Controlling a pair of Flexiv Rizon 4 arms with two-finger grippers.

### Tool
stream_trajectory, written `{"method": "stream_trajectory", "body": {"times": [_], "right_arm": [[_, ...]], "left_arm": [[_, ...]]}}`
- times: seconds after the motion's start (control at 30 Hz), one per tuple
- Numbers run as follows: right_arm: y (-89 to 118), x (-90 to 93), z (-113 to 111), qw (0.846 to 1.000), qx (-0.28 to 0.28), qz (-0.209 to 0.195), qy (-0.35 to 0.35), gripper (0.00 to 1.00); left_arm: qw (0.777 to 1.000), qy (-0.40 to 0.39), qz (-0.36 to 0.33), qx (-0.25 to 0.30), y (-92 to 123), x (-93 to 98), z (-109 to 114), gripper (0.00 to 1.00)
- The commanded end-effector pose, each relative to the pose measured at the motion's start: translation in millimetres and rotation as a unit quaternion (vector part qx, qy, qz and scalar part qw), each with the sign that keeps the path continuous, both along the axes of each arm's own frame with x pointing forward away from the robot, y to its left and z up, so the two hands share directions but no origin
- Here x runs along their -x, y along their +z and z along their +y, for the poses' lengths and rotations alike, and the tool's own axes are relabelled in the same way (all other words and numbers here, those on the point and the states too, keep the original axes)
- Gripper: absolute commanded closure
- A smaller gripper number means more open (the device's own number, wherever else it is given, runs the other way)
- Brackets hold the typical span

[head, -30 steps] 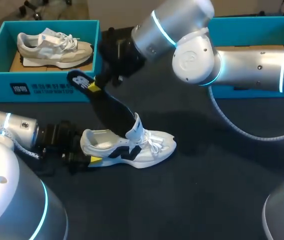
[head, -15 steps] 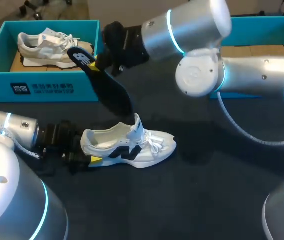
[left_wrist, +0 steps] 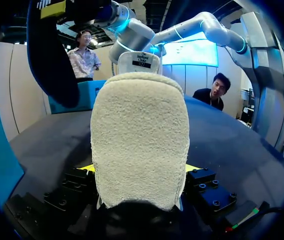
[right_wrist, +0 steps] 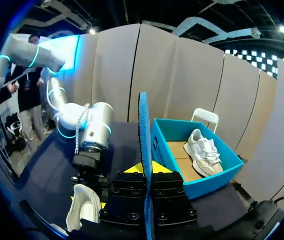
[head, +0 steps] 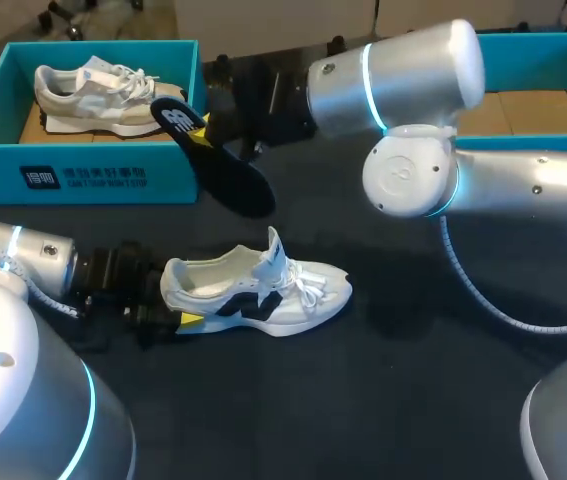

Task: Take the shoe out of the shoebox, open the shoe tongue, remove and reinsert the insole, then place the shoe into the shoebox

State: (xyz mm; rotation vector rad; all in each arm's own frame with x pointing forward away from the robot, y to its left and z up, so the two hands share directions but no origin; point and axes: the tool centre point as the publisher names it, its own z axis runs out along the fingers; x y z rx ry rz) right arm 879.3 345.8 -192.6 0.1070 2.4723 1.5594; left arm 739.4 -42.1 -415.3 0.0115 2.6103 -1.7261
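Observation:
A white shoe (head: 263,288) with black side marks lies on the dark table, toe to the right. My left gripper (head: 171,302) is shut on its heel; in the left wrist view the fuzzy heel (left_wrist: 139,135) fills the gap between the yellow tips. My right gripper (head: 201,128) is shut on the heel end of a black insole (head: 225,170). The insole hangs tilted in the air above the shoe, just in front of the left shoebox (head: 83,178). In the right wrist view the insole (right_wrist: 143,130) shows edge-on, blue, between that gripper's (right_wrist: 145,169) fingers.
The teal left shoebox holds a beige and grey shoe (head: 108,95). A second teal box (head: 523,50) stands at the back right, partly behind my right arm. Dark table surface lies to the right of and in front of the white shoe.
My right gripper has pulled the insole up out of the white shoe and carried it back toward the left shoebox. The left gripper and the shoe have not moved.

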Motion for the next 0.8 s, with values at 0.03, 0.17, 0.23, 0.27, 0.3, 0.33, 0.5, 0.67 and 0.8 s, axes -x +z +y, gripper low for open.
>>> {"method": "stream_trajectory", "body": {"times": [0.03,0.17,0.23,0.27,0.3,0.33,0.5,0.67,0.8], "right_arm": [[0,0.6,1,1.000,0.002,0.000,-0.001,1.00],[0,0.6,1,1.000,0.002,0.000,-0.001,1.00],[0,0.6,1,1.000,0.002,0.000,-0.001,1.00],[0,0.6,1,1.000,0.002,0.000,-0.001,1.00],[0,0.6,1,1.000,0.002,0.000,-0.001,1.00],[0,0.6,1,1.000,0.002,0.000,-0.001,1.00],[0,0.6,1,1.000,0.002,0.000,-0.001,1.00],[22,5.5,-18,1.000,-0.024,0.017,0.011,1.00],[39,11.1,-38,0.998,-0.023,0.048,0.033,1.00]], "left_arm": [[1.000,0.000,0.000,-0.001,0,0.4,0,1.00],[1.000,0.000,0.000,-0.001,0,0.4,0,1.00],[1.000,0.000,0.000,-0.001,0,0.4,0,1.00],[1.000,0.000,0.000,-0.001,0,0.4,0,1.00],[1.000,0.000,0.000,-0.001,0,0.4,0,1.00],[1.000,0.000,0.000,-0.001,0,0.4,0,1.00],[1.000,0.000,0.000,-0.001,0,0.4,0,1.00],[1.000,0.000,0.000,-0.001,0,0.4,0,1.00],[1.000,0.000,0.000,-0.001,0,0.4,0,1.00]]}}
